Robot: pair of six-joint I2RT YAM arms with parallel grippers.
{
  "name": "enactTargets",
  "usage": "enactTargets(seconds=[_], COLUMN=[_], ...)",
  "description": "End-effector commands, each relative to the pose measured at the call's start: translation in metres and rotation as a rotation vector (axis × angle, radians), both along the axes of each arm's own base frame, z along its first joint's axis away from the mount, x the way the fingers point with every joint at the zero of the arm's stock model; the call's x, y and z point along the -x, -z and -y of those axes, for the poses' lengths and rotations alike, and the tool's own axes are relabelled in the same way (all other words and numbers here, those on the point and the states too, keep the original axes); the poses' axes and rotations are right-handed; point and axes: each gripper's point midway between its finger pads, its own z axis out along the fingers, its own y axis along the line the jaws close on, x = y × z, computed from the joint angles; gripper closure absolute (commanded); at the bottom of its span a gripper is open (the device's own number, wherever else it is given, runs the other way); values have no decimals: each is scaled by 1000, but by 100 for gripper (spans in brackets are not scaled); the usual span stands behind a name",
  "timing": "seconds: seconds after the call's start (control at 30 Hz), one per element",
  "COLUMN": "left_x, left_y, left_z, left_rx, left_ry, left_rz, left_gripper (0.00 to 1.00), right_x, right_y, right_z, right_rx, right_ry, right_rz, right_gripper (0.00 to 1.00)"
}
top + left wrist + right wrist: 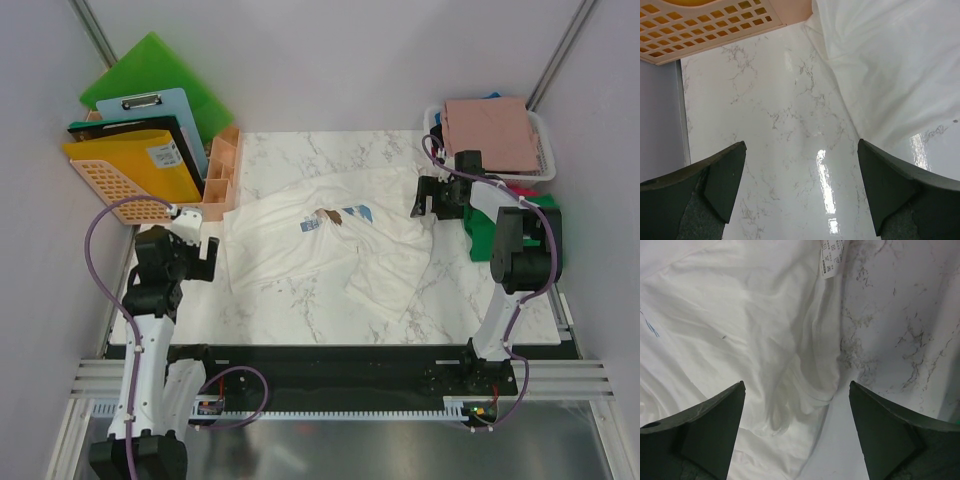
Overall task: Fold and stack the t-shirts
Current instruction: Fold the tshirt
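Rumpled cream shirt point(300, 262) mid-frame on glossy marble table point(300, 160).
Left gripper point(801, 144) and right gripper point(797, 385) gape wide, gripping nothing.

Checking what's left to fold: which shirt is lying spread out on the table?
The white shirt with the small chest print; the pink shirt lies folded atop the basket.

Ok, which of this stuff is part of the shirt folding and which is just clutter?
Job: cream-white t-shirt, dusty-pink t-shirt, green t-shirt.
Lying about: green folder board, blue clipboard, orange basket, white mesh basket.
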Motion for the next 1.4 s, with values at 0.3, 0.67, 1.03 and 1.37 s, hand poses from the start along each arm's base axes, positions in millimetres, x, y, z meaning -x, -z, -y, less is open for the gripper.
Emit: enactTargets(seconds=[0.3, 0.67, 1.03, 1.37], left_x=[2, 1, -8, -4], left_y=[4, 7, 16, 17], left_z=[8, 8, 17, 18], left_rx=[-38, -48, -28, -56], left_ry=[92, 99, 131, 160], left_rz=[-20, -24, -42, -30], left_gripper=[0, 0, 0, 0], right_x=[3, 49, 119, 120], right_y=[18, 13, -25, -109], right_z=[-6, 13, 19, 50], right_rx=[-33, 53, 86, 253], right_ry=[-16, -70, -158, -56], right_rz=[-50, -99, -49, 193], right_gripper=[30, 100, 84, 21])
